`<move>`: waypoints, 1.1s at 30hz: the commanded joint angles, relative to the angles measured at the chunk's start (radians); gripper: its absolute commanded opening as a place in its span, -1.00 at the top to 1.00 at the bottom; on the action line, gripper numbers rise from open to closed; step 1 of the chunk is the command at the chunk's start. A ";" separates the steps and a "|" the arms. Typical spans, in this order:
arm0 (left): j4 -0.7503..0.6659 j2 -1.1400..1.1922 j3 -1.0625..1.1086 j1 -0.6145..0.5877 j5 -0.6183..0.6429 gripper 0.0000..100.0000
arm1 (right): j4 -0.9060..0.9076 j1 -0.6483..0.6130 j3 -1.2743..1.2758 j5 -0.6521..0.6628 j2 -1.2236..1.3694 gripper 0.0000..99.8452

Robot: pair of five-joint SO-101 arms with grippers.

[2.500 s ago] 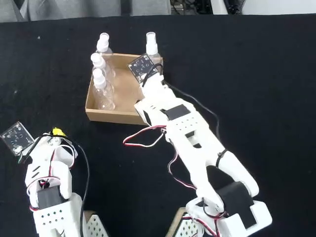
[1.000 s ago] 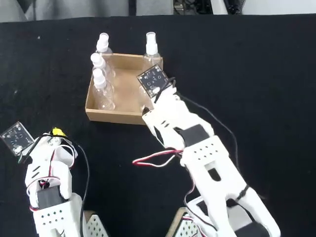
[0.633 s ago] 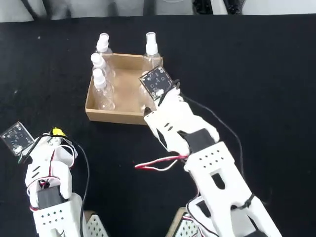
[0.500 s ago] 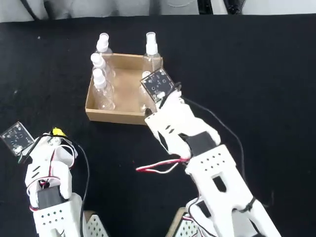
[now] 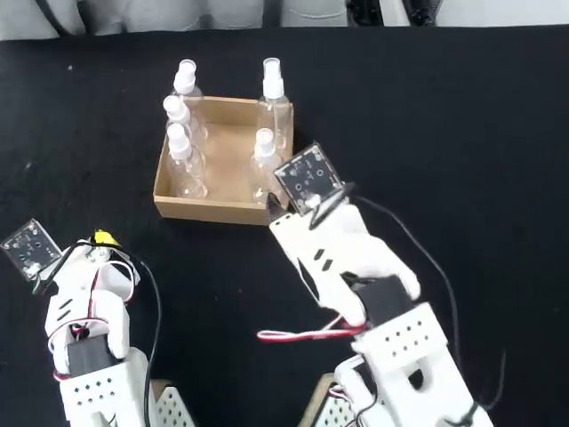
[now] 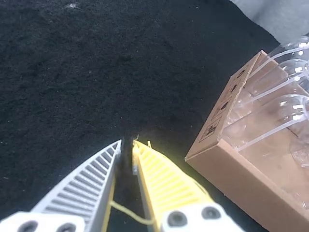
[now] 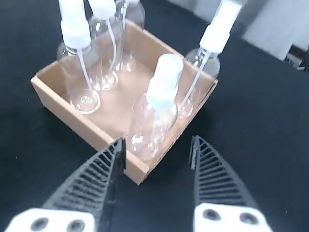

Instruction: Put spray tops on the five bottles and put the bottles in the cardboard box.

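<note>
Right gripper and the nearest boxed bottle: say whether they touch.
Apart. Right wrist view: the open right gripper flanks the bottle, gaps visible on both sides.

No words or numbers can be read. The cardboard box (image 5: 200, 210), upper left of centre in the high view, carries a row of small dark printed marks (image 6: 211, 130) on one outer wall in the left wrist view, too small to make out.

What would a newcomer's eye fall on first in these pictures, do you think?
The cardboard box on the black table draws the eye, with clear bottles in white spray tops clustered at it, at least three standing inside. The right gripper hovers just short of its near right corner, fingers open, while the left gripper sits shut over bare table at the near left.
</note>
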 commanded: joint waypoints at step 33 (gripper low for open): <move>-0.021 -0.014 0.024 -0.001 -0.011 0.94 | -0.106 0.092 0.059 0.000 -0.091 0.79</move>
